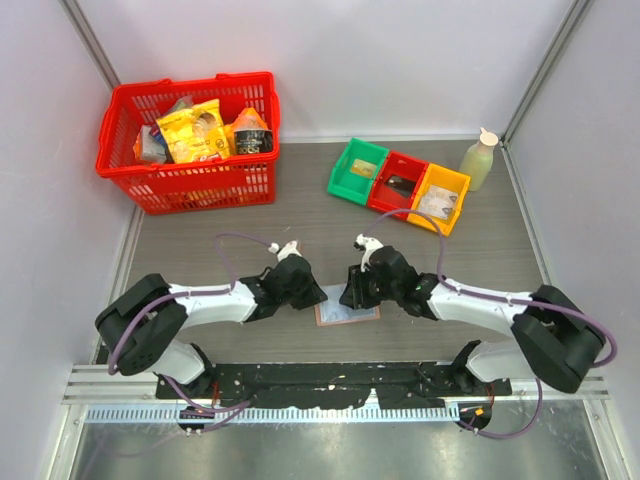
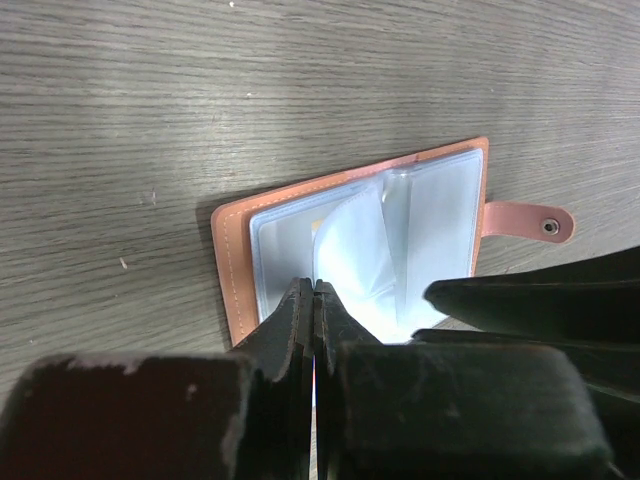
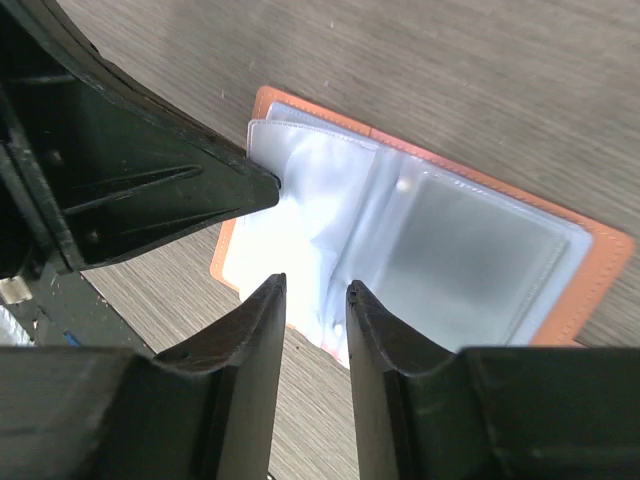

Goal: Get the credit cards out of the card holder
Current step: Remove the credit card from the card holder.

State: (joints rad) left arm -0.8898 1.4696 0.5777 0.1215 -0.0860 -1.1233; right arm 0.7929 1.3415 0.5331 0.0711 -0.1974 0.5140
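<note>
A red basket (image 1: pixel 130 190) holding a yellow snack bag (image 1: pixel 192 135) and other packets sits at the upper left of the grey wood-grain table (image 1: pixel 300 210), while a green bin (image 1: pixel 342 183), red bin (image 1: pixel 408 165) and yellow bin (image 1: pixel 452 180) line up at the upper right, just beside a pale green bottle (image 1: pixel 479 160).

The card holder (image 3: pixel 430 240) is laid flat on the table (image 3: pixel 480 80) with its covers spread and its clear sleeves exposed. The right gripper (image 3: pixel 313 290) is positioned over its middle, fingers parted. The tip of the left gripper (image 3: pixel 262 188) is set against the upper-left sleeve. A grey card (image 3: pixel 470 258) is seen in the right-hand sleeve.
</note>
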